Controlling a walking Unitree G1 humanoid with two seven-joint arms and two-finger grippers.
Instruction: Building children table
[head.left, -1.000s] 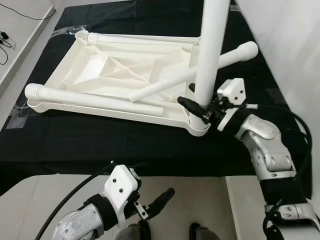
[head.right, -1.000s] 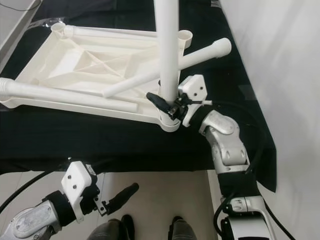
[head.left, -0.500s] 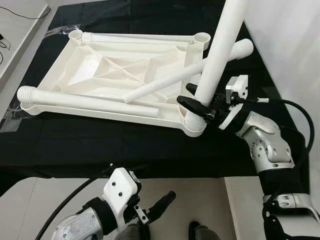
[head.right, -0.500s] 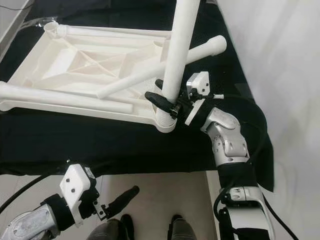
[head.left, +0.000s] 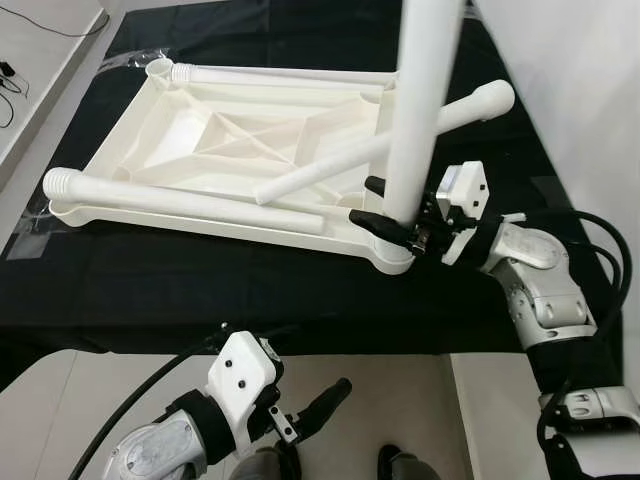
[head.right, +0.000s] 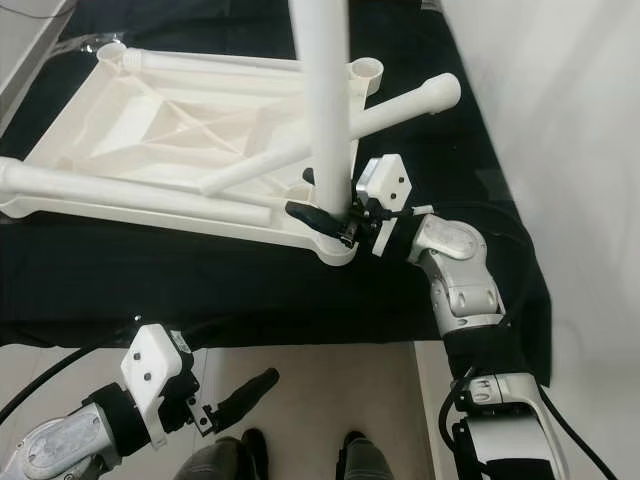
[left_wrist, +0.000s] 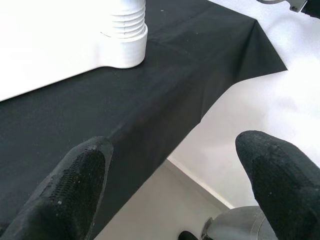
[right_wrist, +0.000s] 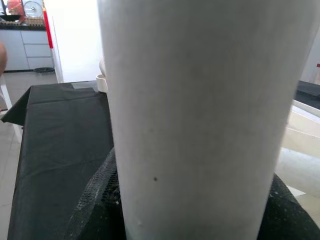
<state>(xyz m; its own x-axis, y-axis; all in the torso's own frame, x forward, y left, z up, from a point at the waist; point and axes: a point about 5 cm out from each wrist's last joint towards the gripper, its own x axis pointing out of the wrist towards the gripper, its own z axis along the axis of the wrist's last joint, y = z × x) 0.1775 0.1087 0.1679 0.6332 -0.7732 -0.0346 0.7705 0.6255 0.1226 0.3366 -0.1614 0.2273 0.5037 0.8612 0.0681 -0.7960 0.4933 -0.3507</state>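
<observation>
A white children's table top (head.left: 200, 140) lies upside down on a black cloth. One white leg (head.left: 420, 110) stands upright in the socket (head.left: 392, 262) at its near right corner. My right gripper (head.left: 390, 207) is shut on this leg just above the socket, and the leg (right_wrist: 200, 115) is close up in the right wrist view. Three more legs lie on the top: one along the near edge (head.left: 180, 200), one diagonal (head.left: 400, 135), one along the far edge (head.left: 280, 75). My left gripper (head.left: 320, 405) hangs open below the table's front edge, holding nothing; its wrist view looks across at the corner socket (left_wrist: 125, 45).
The black cloth (head.left: 200, 290) drapes over the table's front edge. A white wall (head.left: 580, 90) runs close on the right. Light floor (head.left: 420, 400) lies in front, with my feet at the bottom. A clear plastic wrapper (head.left: 125, 60) lies at the cloth's far left.
Half a second ago the leg leaned to the right; now it stands upright in the corner socket again. My right wrist turned with it. The left arm stayed put.
</observation>
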